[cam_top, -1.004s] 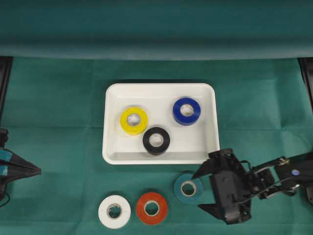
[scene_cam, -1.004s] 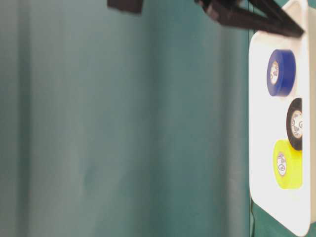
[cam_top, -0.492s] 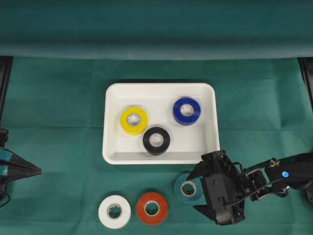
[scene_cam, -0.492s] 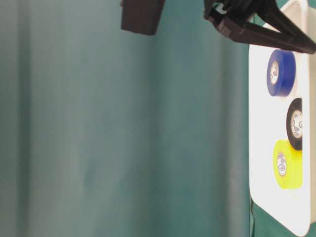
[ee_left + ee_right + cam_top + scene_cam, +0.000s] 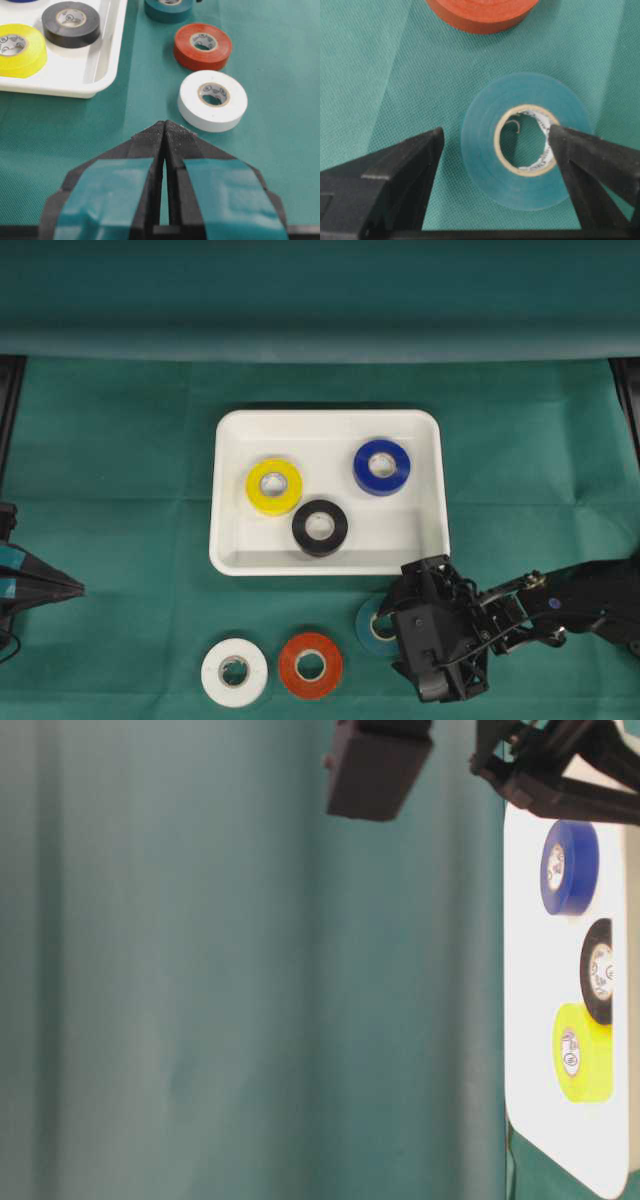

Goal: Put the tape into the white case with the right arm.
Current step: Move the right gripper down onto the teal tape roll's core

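The right gripper [image 5: 492,142] is held open over the teal tape roll [image 5: 526,152]: one finger [image 5: 412,160] stands outside the roll's wall, the other [image 5: 575,150] over its core hole. Whether the roll is touched cannot be told. This roll lies on the green cloth [image 5: 130,440] just beside the near right corner of the white case [image 5: 228,440], outside it. Yellow [image 5: 274,486], black [image 5: 320,528] and blue [image 5: 381,466] rolls lie in the case. Red [image 5: 310,665] and white [image 5: 234,672] rolls lie near the cloth's near edge. The left gripper [image 5: 164,131] is closed and empty.
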You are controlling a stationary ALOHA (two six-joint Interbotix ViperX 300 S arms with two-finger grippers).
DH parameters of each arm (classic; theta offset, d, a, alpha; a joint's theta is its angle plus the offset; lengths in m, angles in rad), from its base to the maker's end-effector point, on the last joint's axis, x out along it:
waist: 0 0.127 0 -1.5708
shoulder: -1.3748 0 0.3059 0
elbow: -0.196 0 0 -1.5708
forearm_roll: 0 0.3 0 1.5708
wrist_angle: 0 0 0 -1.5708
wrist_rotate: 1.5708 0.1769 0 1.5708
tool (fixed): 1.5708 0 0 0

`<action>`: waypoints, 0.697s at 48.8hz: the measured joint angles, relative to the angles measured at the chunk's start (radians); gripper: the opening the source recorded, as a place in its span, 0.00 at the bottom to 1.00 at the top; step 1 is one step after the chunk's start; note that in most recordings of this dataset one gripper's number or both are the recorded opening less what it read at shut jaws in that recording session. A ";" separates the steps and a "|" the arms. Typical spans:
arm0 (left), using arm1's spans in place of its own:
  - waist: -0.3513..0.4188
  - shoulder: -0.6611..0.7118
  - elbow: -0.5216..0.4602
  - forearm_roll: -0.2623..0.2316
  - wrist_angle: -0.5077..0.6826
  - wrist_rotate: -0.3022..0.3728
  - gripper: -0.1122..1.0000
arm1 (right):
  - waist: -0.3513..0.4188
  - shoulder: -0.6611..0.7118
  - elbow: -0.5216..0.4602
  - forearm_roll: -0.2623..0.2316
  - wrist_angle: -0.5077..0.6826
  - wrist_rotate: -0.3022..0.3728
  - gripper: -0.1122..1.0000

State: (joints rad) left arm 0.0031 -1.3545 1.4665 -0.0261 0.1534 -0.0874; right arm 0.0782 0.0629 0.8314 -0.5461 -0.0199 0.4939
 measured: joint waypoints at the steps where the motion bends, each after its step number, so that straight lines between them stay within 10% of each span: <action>1: 0.000 0.000 0.000 0.002 0.000 0.002 0.10 | 0.002 0.003 -0.002 0.000 0.000 0.000 0.67; 13: 0.000 0.000 0.000 0.000 0.000 0.000 0.10 | 0.002 0.009 -0.006 0.000 0.000 0.000 0.63; 27: 0.000 0.002 0.000 0.000 0.000 0.000 0.10 | 0.005 0.009 -0.006 0.000 0.002 0.005 0.16; 34: 0.000 0.000 0.000 0.002 0.000 0.000 0.10 | 0.003 0.011 -0.014 0.002 0.003 0.006 0.10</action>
State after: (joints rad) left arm 0.0031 -1.3545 1.4665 -0.0245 0.1534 -0.0874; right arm 0.0813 0.0736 0.8176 -0.5446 -0.0169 0.5001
